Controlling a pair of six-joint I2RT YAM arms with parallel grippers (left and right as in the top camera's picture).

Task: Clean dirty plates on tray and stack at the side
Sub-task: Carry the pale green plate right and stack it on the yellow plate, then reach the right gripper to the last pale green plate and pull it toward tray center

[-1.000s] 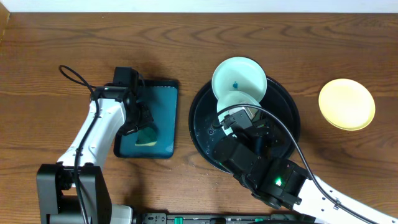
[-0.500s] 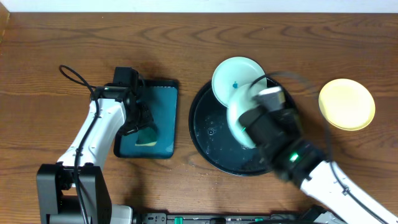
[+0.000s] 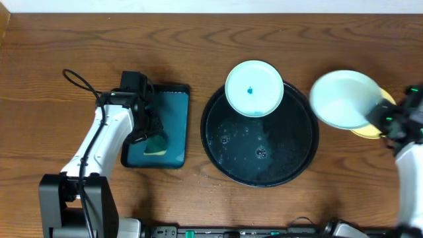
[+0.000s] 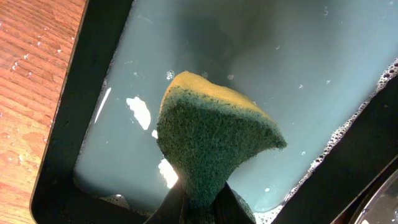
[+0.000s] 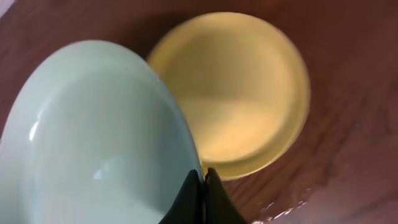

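Mint plate (image 5: 93,130) gripped by right end effector (image 5: 200,179); left end effector (image 4: 200,202) pinches sponge (image 4: 214,143).

**Two white-and-black robot arms**

The left arm (image 3: 99,142) has smooth white shell links joined by black joints, and a blocky black base (image 3: 69,198). A thin black cable (image 3: 78,82) loops out beside its upper link. The left gripper (image 3: 149,130) and the housing above it are matte black. The right arm (image 3: 410,162) shows one white link and a black wrist with small green lights (image 3: 390,119). The right gripper (image 5: 200,186) has slim, dark, tapered fingers (image 5: 214,198).
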